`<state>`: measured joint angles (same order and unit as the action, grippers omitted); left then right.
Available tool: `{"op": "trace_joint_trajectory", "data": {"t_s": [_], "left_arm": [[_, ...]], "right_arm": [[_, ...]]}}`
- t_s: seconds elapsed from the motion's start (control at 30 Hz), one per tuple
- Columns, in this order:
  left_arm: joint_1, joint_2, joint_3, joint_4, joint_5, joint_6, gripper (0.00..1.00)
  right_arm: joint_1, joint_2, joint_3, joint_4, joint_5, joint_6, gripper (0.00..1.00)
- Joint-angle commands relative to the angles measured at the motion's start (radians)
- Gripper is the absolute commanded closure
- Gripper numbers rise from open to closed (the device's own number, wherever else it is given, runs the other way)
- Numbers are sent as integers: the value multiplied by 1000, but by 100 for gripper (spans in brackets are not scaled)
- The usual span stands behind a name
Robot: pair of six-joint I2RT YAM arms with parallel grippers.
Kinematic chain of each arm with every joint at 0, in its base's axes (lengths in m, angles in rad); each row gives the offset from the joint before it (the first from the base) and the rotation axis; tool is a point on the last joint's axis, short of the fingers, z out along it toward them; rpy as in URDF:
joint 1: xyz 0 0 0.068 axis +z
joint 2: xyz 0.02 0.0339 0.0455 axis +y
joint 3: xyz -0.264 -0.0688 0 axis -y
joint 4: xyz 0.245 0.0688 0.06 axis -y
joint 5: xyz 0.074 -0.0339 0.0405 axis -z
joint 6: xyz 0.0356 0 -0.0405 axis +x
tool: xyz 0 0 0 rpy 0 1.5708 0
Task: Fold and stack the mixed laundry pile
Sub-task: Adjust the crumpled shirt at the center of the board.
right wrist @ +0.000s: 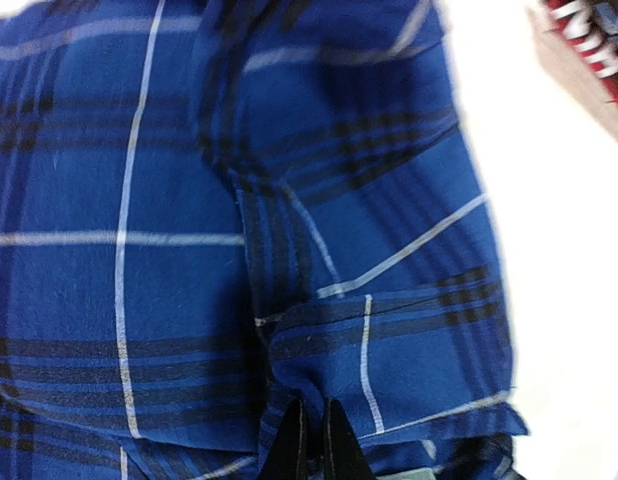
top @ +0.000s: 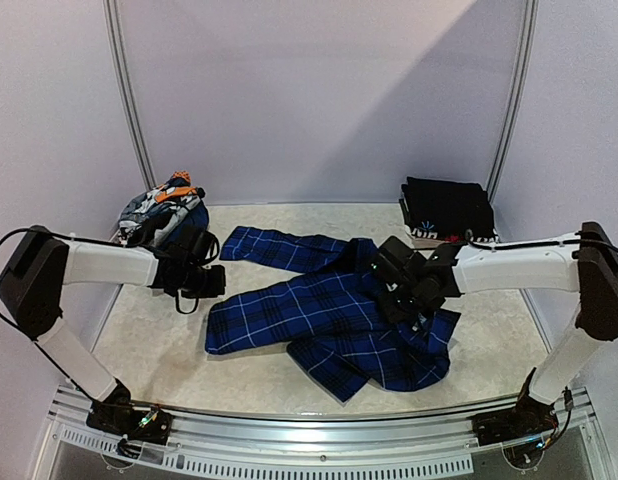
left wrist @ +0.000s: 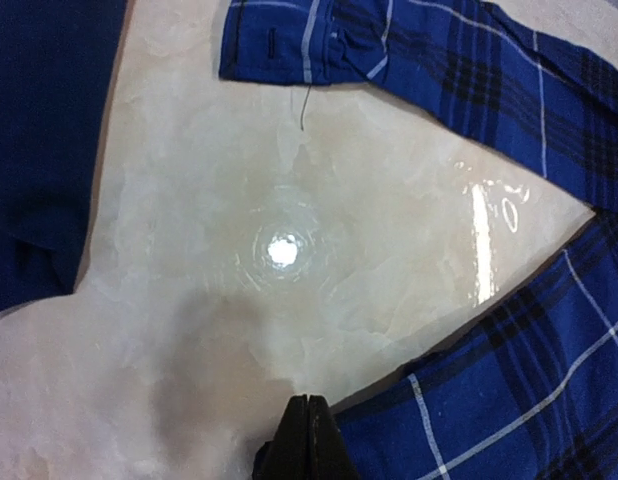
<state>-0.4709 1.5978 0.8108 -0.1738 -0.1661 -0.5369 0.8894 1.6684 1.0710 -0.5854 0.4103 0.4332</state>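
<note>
From above, the blue plaid shirt [top: 319, 320] lies spread and rumpled in the middle of the table [top: 149, 345], not yet folded. A folded black stack [top: 447, 208] sits back right and a heap of grey-white-orange garments [top: 161, 208] waits back left, so most of the work seems left. At the left wrist, the left gripper [left wrist: 307, 440] has its tips pressed together at the shirt's hem edge; whether cloth is caught is unclear. At the right wrist, the right gripper [right wrist: 314, 435] pinches a raised fold of the shirt.

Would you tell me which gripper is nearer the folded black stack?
Right. The right gripper is on the blue plaid shirt, just in front of the folded black stack; the left gripper is far off to the side, at the shirt's opposite edge.
</note>
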Motion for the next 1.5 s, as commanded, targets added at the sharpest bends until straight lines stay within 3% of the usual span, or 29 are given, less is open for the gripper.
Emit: {"op": "trace_joint_trajectory", "data": {"t_s": [0.0, 0.23, 0.27, 0.4, 0.47, 0.53, 0.73, 1.13, 1.37, 1.47], "left_arm": [[11, -57, 25, -28, -36, 31, 100], [11, -62, 33, -47, -43, 42, 100], [11, -62, 28, -50, -46, 46, 93], [9, -62, 7, -63, -28, 61, 45], [7, -59, -3, -67, -8, 58, 33], [8, -46, -6, -68, 25, 57, 32], [-3, -3, 3, -109, 28, 21, 34], [-21, 58, -29, -129, 59, -35, 53], [-23, 91, -53, -39, 100, -58, 79], [-24, 110, -64, 26, 114, -58, 97]], "right_arm": [[-26, -85, 22, -34, 97, 12, 100], [-61, -155, 43, -14, 124, 1, 100], [-66, -163, 40, -3, 121, 1, 100], [-83, -177, 25, 28, 115, 5, 100], [-90, -179, 21, 39, 117, 5, 100], [-98, -179, 14, 50, 113, 4, 100], [-109, -157, 12, 65, 89, -5, 100], [-115, -140, -2, 69, 85, 0, 100], [-119, -133, -1, 72, 82, 2, 100], [-118, -133, -1, 68, 83, 2, 100]]}}
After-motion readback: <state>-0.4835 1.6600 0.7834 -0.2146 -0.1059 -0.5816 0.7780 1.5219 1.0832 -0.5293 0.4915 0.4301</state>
